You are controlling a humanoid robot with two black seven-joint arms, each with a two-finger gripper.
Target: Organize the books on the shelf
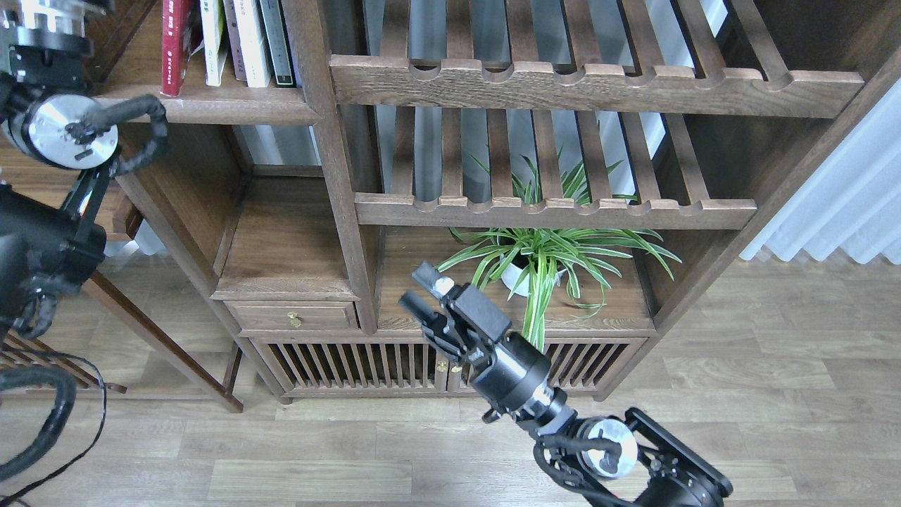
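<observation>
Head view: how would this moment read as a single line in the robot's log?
red book upright on shelf beside other books | right gripper open, empty, before spider plant | left gripper out of view

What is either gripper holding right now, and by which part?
The right gripper is open and holds nothing. The left arm's gripper is out of view past the top edge, so its hold cannot be told.

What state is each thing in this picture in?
Books: upright, in a row on the shelf.
Drawer: closed.
Plant: upright in its pot, leaves spilling over.
Right gripper: open, empty.
Left gripper: out of view.
</observation>
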